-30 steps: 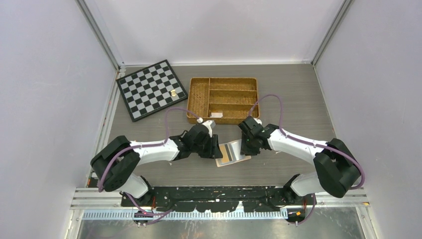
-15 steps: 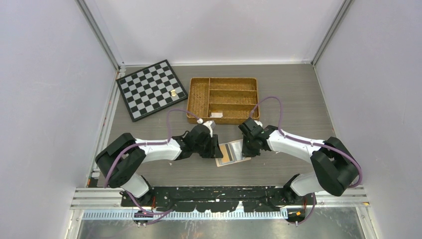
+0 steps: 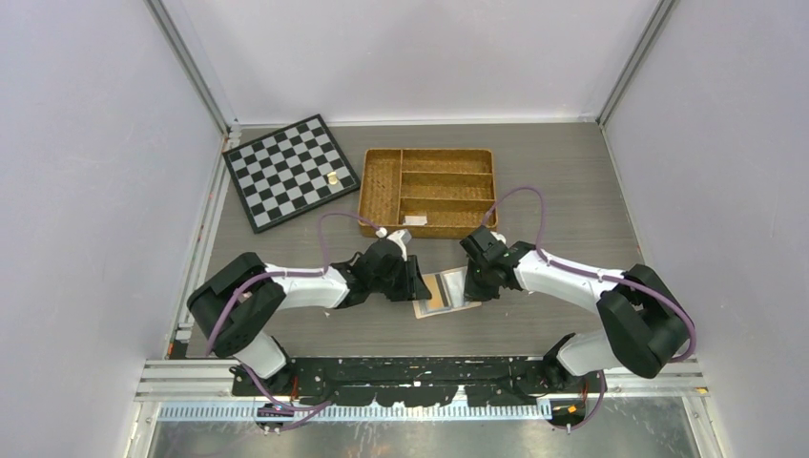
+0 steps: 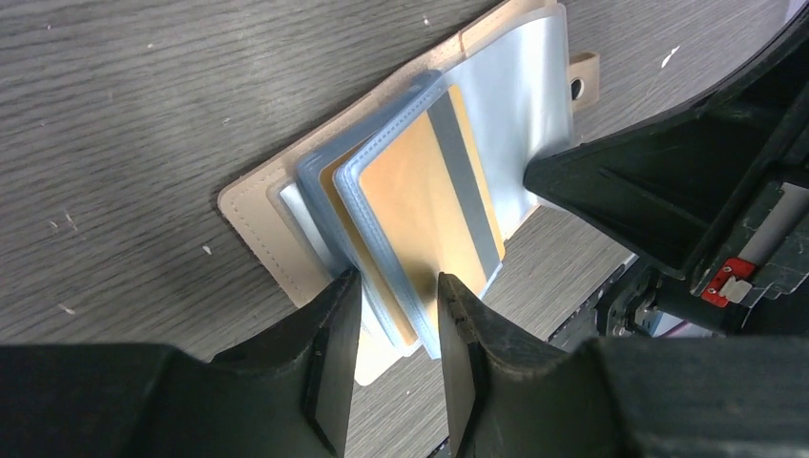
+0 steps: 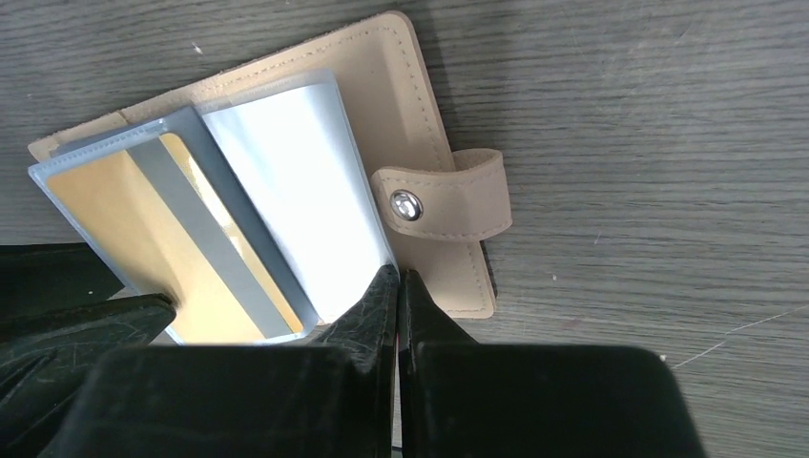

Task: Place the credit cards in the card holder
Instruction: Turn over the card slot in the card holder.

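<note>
The peach-beige card holder (image 3: 456, 282) lies open on the table between both grippers. In the left wrist view its leather cover (image 4: 258, 205) lies flat and its clear sleeves stand up. An orange-tan credit card (image 4: 420, 200) with a grey stripe sits in the front sleeve, and a second orange edge shows behind it. My left gripper (image 4: 396, 315) straddles the sleeve stack, fingers against both sides. My right gripper (image 5: 398, 281) is shut, tips pressing the pale sleeve (image 5: 286, 181) beside the snap tab (image 5: 444, 205). The card also shows in the right wrist view (image 5: 124, 219). No blue-teal card is visible.
A woven wicker divided tray (image 3: 427, 151) stands behind the wallet with a small white item (image 3: 414, 220) in its front compartment. A chessboard (image 3: 290, 172) with one small pale piece (image 3: 332, 177) lies at the back left. Walls enclose the table on three sides.
The left gripper has edged slightly right over the card holder. The wallet looks the same width from above.
</note>
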You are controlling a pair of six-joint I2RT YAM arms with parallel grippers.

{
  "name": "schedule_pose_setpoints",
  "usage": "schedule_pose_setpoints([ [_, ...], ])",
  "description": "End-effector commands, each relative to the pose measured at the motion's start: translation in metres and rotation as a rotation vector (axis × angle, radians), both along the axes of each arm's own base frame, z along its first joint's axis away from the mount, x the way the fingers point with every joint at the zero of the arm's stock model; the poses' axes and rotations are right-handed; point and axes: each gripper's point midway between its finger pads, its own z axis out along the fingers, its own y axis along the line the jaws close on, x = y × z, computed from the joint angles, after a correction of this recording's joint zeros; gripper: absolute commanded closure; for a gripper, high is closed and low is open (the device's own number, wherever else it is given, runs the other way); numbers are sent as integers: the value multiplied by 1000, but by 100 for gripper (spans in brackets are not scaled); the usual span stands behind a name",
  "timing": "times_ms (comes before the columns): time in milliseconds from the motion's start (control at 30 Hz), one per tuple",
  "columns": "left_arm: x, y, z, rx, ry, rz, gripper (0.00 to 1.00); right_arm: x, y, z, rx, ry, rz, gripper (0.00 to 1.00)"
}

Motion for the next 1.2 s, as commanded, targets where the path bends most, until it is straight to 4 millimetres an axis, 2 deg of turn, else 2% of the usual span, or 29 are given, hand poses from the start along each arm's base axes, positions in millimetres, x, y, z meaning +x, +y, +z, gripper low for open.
schedule_pose_setpoints([
  [0,10,-13,17,-103,-70,20,63,-12,17,-17,82,55,-2,99],
  [300,18,-22,49,-200,-167,12,64,-13,22,-18,113,63,-2,100],
  [733,21,-30,63,-245,-218,-20,64,-12,29,-19,157,62,-34,99],
  [833,20,-34,68,-271,-235,-44,64,-10,27,-17,157,45,-47,94],
  [1000,19,-44,72,-307,-249,-91,64,-5,20,-6,148,-6,-76,77],
  [1167,21,-47,67,-303,-240,-86,65,0,6,4,113,-56,-115,70],
])
